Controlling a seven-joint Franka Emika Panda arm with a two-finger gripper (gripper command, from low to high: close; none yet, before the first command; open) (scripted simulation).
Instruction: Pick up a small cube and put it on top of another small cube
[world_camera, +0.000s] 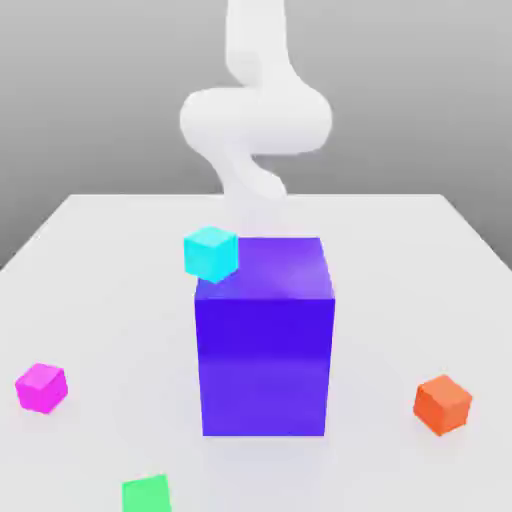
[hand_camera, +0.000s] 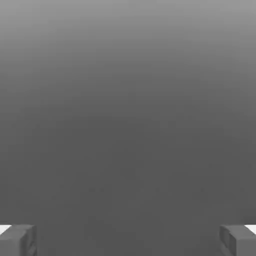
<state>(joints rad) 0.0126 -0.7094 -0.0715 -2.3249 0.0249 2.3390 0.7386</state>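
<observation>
Exterior view. A white table (world_camera: 90, 260) carries the whole arrangement beneath a grey backdrop. The white robot arm (world_camera: 255, 115) descends from the top edge, bulges into a thick rounded link and narrows behind the large block, which hides its lower end. The big blue-purple block (world_camera: 265, 340) stands upright at the centre of the table, by far the largest object on it. A cyan cube (world_camera: 211, 252) sits at the block's upper corner on the exterior view's left, overlapping that corner; whether it touches the block cannot be told. An orange cube (world_camera: 443, 403) rests on the table towards the exterior view's right, near the front and apart from the block. The small magenta-pink cube (world_camera: 41, 387) lies on the table far to the exterior view's left, near the front, well apart from the block and from the arm above and behind it. A green cube (world_camera: 147, 494) is cut off by the lower edge.

Hand view. The gripper (hand_camera: 128, 240) points at plain grey background; its two grey fingertips (hand_camera: 17, 240) stand wide apart at opposite sides, with nothing between them.
</observation>
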